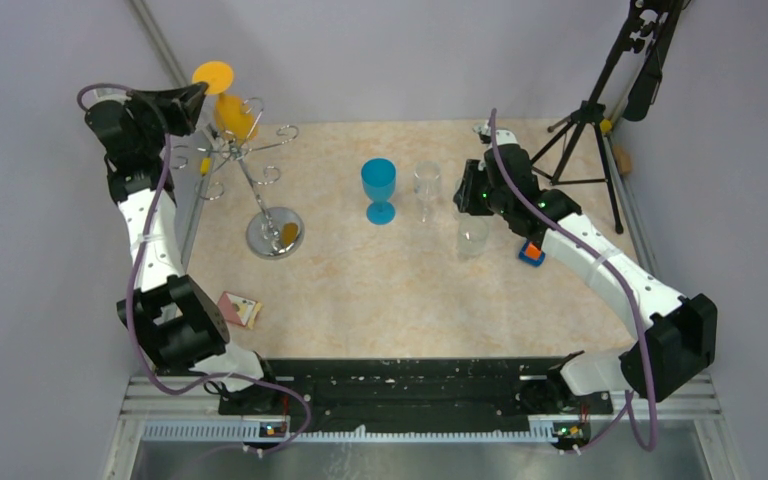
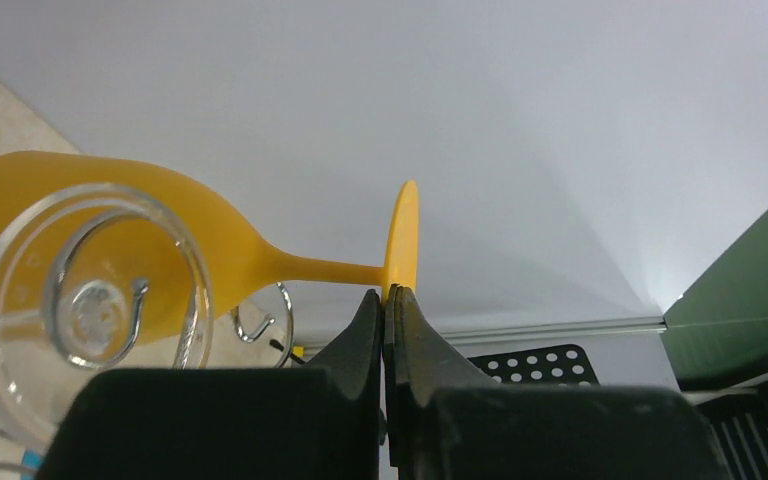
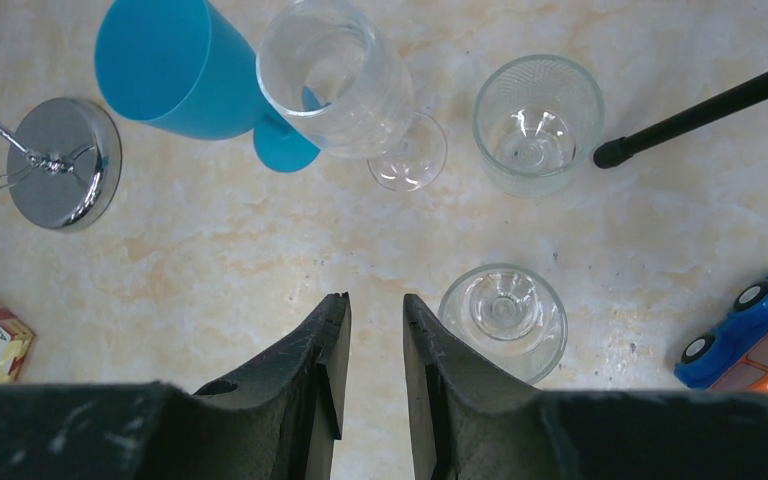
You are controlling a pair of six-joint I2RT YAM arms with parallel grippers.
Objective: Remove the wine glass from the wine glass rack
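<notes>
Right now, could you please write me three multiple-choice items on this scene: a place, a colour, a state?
1. Where is the orange wine glass? A at the wine glass rack, far left; B mid-table; C at the near edge.
2. The goblet mid-table is: A red; B blue; C green.
3. The right gripper is: A shut on a glass; B open, gap bare; C out of view.
Answers: A, it sits foot-up among the rack's arms; B, plainly blue from above; B, its wrist view shows nothing in the gap.
</notes>
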